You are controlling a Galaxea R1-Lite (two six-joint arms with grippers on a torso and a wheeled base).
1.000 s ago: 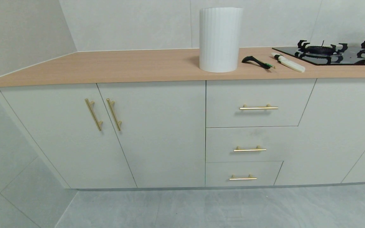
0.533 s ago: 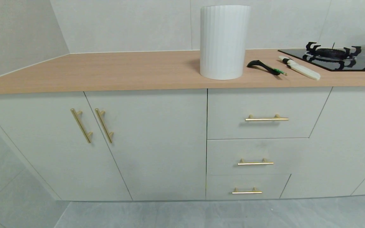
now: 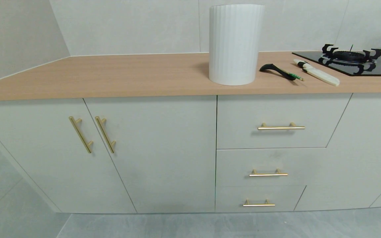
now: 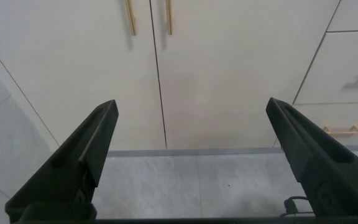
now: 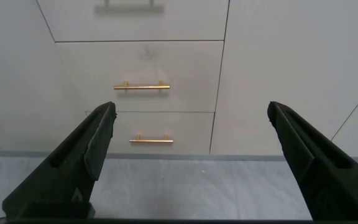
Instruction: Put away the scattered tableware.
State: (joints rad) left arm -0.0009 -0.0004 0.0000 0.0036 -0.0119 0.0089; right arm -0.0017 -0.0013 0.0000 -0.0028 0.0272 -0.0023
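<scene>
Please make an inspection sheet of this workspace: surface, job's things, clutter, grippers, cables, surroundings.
Surface: wooden countertop over shut doors and three shut drawers.
Job's things: black utensil and white utensil lie side by side, apart, on the countertop to the right of a tall white container.
Clutter: nothing seen.
Grippers: left gripper jaws open, empty, low before the doors; right gripper jaws open, empty, low before the lower drawers.
Cables: a bit of black cable low in the left wrist view, over the floor.
Surroundings: stove at the countertop's right end; tiled wall behind; grey floor.
</scene>
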